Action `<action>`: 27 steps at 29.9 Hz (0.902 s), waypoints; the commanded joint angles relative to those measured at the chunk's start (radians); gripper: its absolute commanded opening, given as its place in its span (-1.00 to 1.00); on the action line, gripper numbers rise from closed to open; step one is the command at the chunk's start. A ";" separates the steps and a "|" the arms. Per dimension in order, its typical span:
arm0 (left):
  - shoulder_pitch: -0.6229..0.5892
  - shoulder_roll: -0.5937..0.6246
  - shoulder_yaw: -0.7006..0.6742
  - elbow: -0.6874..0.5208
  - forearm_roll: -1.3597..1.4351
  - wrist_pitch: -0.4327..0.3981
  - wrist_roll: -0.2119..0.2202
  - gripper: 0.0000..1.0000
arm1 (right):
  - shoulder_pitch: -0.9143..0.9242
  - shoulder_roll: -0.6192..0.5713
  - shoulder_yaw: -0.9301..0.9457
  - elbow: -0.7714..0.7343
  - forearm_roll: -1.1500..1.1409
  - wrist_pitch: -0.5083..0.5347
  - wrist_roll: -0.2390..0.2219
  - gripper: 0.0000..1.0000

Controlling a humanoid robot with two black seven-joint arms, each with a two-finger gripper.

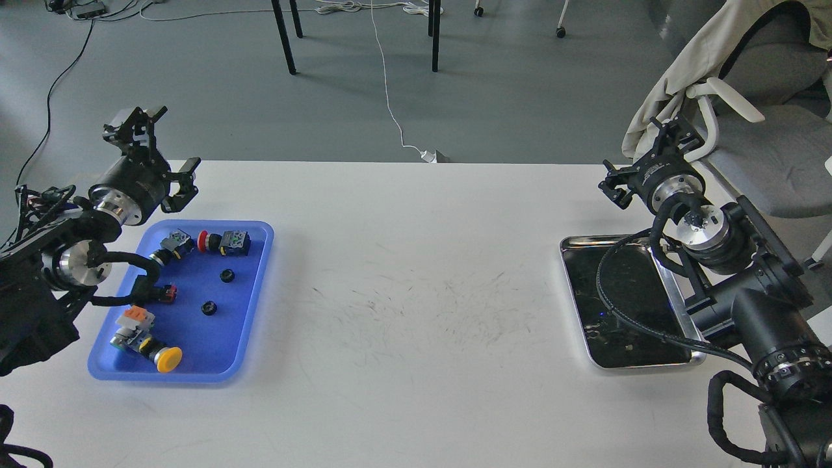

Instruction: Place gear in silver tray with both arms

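Observation:
Two small black gears lie in the blue tray (195,341) at the left, one (226,275) in the middle and one (208,308) just below it. My left gripper (158,148) hangs open and empty above the tray's far left corner, well apart from both gears. The silver tray (643,366) sits at the right, its dark bottom holding only reflections, with my right arm's black cable arching over it. Beyond the silver tray's far edge my right gripper (645,160) is raised, open and empty.
The blue tray also holds several push-button switches, among them a yellow-capped one (170,359) and a red one (203,242). A grey chair (767,130) with a beige cloth stands off the table's right side. Table legs and cables lie on the floor beyond.

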 commanded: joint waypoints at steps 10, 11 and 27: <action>0.000 0.004 0.000 0.000 0.000 -0.001 0.000 0.98 | -0.061 -0.013 -0.003 0.097 0.010 -0.005 -0.003 0.97; 0.000 0.005 0.000 0.000 0.000 -0.001 0.000 0.98 | -0.071 -0.013 -0.005 0.114 0.010 0.003 -0.003 0.97; 0.028 0.034 0.000 -0.015 0.000 -0.014 -0.003 0.98 | -0.081 -0.013 -0.005 0.124 0.008 0.012 -0.001 0.97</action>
